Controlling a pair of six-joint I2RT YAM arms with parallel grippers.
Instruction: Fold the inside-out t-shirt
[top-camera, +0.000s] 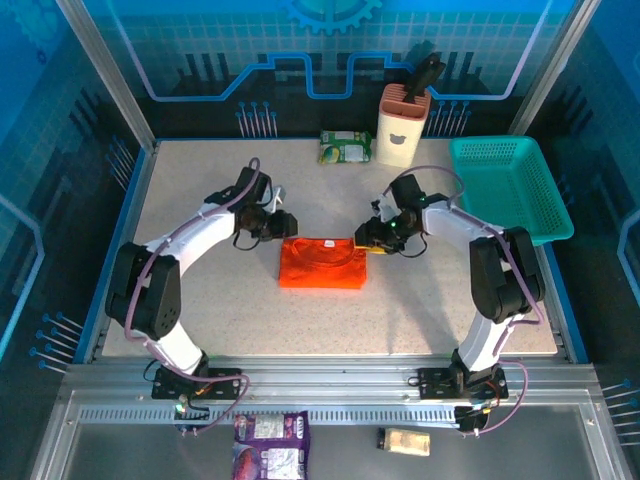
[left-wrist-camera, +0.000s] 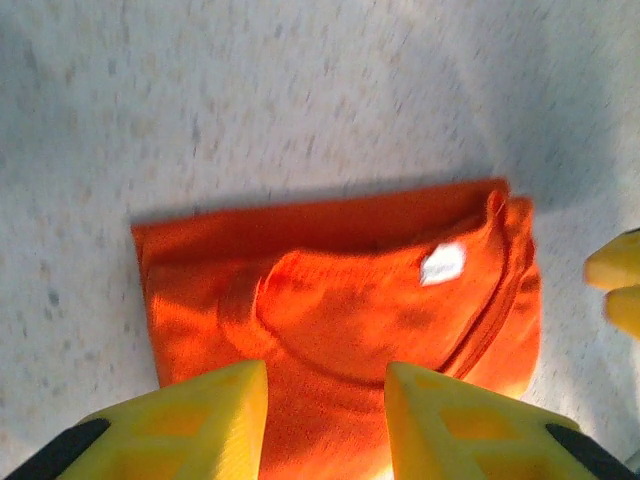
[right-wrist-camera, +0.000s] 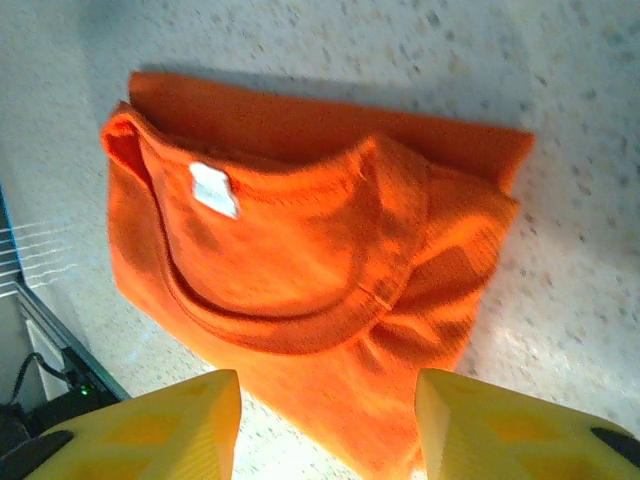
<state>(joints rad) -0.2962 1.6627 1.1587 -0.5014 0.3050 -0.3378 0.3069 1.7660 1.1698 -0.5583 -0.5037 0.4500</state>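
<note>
Top external: t-shirt (top-camera: 321, 262), seemingly folded.

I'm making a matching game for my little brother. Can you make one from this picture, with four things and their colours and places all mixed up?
Things:
1. t-shirt
2. basket
3. tall holder
4. packet

Colours and places:
A. green, lying at the back
B. teal, on the right side
C. orange, folded in the middle
D. cream, standing at the back with dark handles sticking out

Right pairs: 1-C, 2-B, 3-D, 4-A
</note>
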